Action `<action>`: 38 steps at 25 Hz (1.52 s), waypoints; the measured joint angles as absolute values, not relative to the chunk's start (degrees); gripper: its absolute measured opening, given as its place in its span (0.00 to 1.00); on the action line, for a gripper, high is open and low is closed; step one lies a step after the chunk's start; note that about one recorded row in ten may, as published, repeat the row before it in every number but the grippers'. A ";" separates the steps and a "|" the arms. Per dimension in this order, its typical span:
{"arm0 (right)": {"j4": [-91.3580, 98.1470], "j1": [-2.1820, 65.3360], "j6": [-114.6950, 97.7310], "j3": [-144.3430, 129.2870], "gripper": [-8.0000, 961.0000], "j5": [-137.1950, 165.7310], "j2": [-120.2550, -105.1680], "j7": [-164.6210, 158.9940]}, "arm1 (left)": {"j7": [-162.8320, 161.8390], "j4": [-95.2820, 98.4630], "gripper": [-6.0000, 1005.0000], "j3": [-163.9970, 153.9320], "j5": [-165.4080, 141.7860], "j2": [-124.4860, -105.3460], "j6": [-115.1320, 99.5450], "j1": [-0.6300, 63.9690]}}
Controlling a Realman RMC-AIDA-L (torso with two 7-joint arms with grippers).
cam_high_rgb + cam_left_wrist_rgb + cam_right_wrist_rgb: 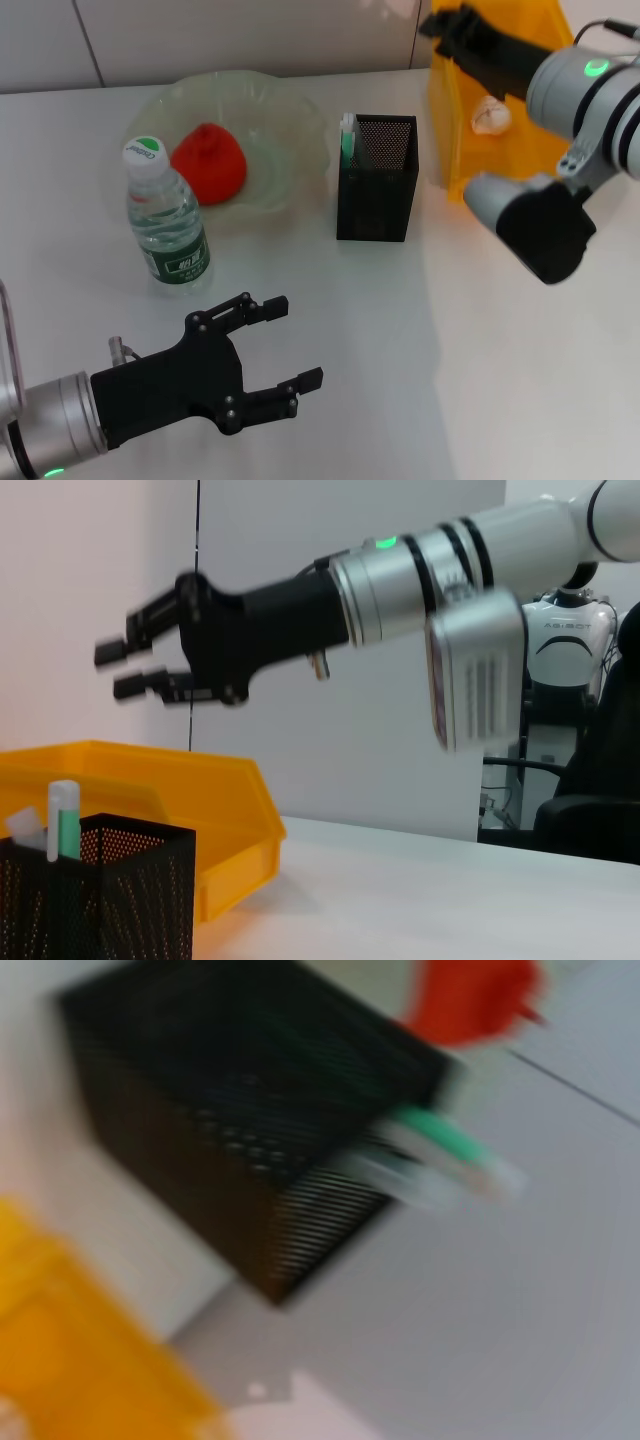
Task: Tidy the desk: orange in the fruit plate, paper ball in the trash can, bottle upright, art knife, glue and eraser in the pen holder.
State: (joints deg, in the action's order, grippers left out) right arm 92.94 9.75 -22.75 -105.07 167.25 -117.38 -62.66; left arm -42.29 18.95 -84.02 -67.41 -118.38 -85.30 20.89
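orange-red round fruit (pixel 208 163) lies in the pale green glass plate (pixel 290 120) by the worktop's far edge | crumpled white paper ball (pixel 490 115) in yellow plastic bin (pixel 445 120) | clear water bottle (pixel 165 216) upright | black mesh pen holder (pixel 378 180) holds green-white sticks; knife and eraser not discernible | left hand (pixel 290 345) released, empty, near edge | right hand (pixel 140 660) released above bin | task looks nearly done

Upright bottle (pixel 167 222) beside plated orange (pixel 209 163)

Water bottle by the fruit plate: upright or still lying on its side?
Upright. In the head view the water bottle stands on its base, white cap on top, beside the fruit plate; neither claw touches it.
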 joint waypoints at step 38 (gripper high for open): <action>37.58 7.67 -103.21 -42.19 0.42 91.87 -118.81 -51.58 | -42.13 19.34 0.83 -81.25 -67.49 -116.80 -89.75 20.73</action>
State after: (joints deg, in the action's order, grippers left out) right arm 37.58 7.67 -103.21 -42.19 91.87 -118.81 -51.58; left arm -42.13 19.34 -81.25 -67.49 -116.80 -89.75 20.73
